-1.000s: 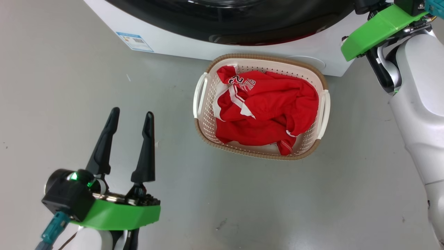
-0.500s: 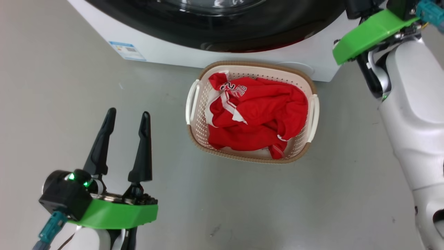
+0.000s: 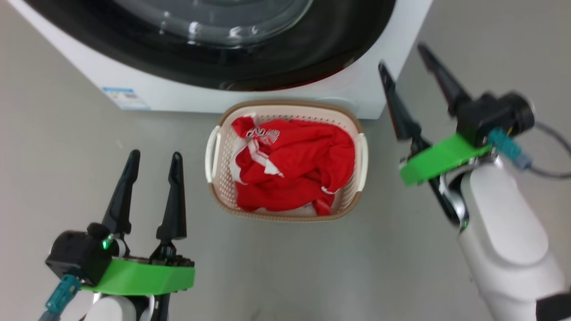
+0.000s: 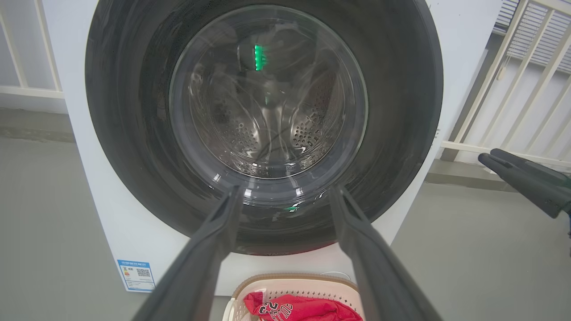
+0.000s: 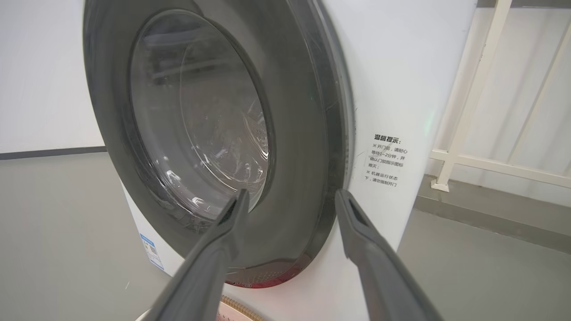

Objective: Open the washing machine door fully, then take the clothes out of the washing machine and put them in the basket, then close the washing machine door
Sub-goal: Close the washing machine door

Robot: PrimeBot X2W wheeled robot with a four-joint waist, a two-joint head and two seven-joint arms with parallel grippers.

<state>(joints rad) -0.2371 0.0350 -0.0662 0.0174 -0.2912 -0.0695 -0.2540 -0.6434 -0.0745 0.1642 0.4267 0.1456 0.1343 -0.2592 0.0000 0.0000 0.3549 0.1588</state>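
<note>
Right gripper (image 3: 400, 54) has pulled back from the washing machine door (image 3: 267, 67), fingers spread; the door lies far-left of it. Left gripper (image 3: 155, 154), farther off, is spread too.

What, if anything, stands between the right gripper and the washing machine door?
Nothing visible. The right gripper, fingers open, points at the washing machine door, at its black rim, with bare air between. The basket holding the red clothes sits on the floor below the door, under that line.
</note>
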